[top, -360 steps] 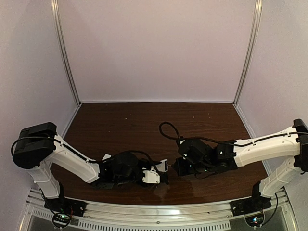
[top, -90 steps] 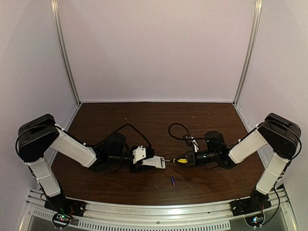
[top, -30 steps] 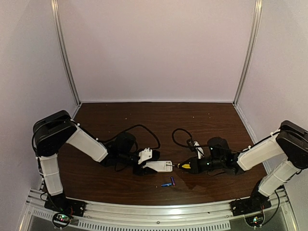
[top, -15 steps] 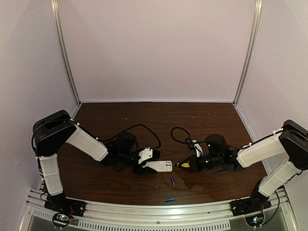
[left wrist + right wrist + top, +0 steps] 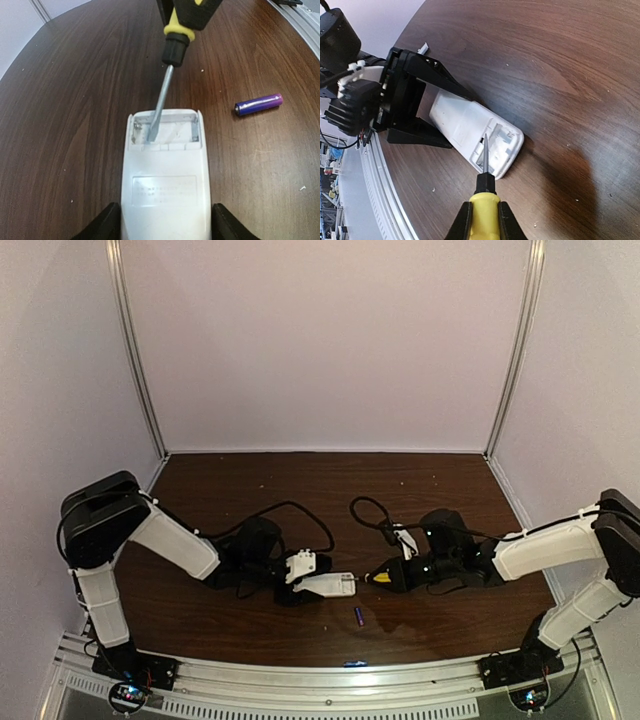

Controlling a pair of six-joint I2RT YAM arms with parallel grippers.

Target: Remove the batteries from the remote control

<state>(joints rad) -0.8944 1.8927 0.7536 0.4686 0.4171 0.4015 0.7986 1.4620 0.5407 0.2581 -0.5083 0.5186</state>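
The white remote control point(image 5: 165, 185) lies back-up on the table, its battery compartment point(image 5: 177, 127) open and empty. My left gripper point(image 5: 166, 220) is opening around the remote's near end, one black finger against each long side. My right gripper point(image 5: 482, 212) is shut on the yellow handle of a screwdriver point(image 5: 485, 182), whose blade tip rests inside the compartment. One blue-purple battery point(image 5: 258, 104) lies loose on the wood right of the remote, also in the top view as the battery point(image 5: 359, 616). A small blue shape point(image 5: 352, 663) sits at the near rail.
Black cables loop over the table behind both wrists point(image 5: 365, 510) point(image 5: 290, 508). The aluminium rail point(image 5: 250, 672) runs along the near edge. Enclosure walls close the back and both sides.
One of two batteries that lay together in front of the remote has rolled toward the near rail. The right arm shifted slightly, with the screwdriver tip staying at the compartment.
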